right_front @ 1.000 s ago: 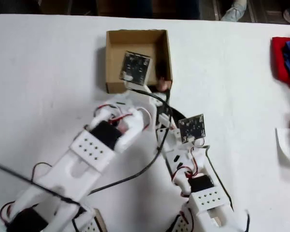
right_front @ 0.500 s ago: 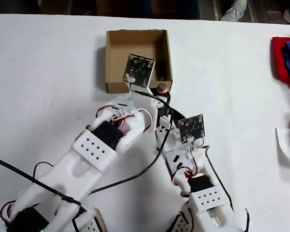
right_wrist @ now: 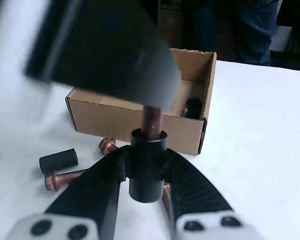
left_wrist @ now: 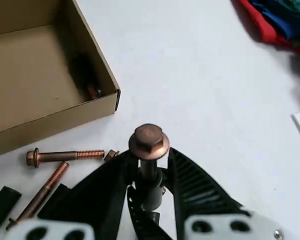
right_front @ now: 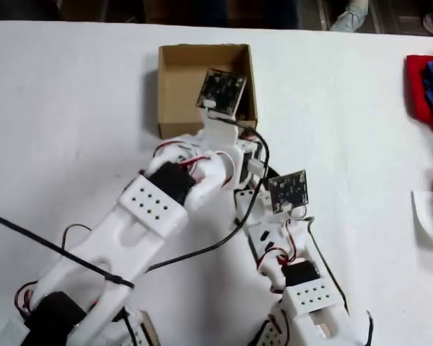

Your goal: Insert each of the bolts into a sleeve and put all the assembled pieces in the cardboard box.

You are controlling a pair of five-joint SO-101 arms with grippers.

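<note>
Left claw (left_wrist: 149, 158): closed on a copper bolt (left_wrist: 149, 141), gripping the shank just under the hexagonal flanged head. The bolt stands upright between the two black fingers.
Right claw (right_wrist: 146, 157): closed on a black sleeve (right_wrist: 147, 172), which it holds upright between its fingers.
Bolt and sleeve: in the right wrist view the bolt's shank comes down from above and enters the sleeve's open top. The head is well above the sleeve rim.
Where the pair is: above the bench (right_front: 72, 108), just in front of the cardboard box (right_front: 179, 86) near its right front corner. In the high view the two arms meet there.
Cardboard box: open on top, standing on the bench. A dark piece (right_wrist: 192, 107) lies in its inner corner on the side nearest the claws; I cannot tell if it is a finished assembly.
Loose bolts: one loose bolt (left_wrist: 65, 156) lies flat on the bench just in front of the box wall. A second loose bolt (left_wrist: 42, 192) lies at an angle beside it.
Loose sleeve (right_wrist: 59, 161): lies on its side on the bench near the loose bolts, apart from the box.
Red cloth (right_front: 422, 79): bunched at the bench's far right edge, well apart from the box and arms.
</note>
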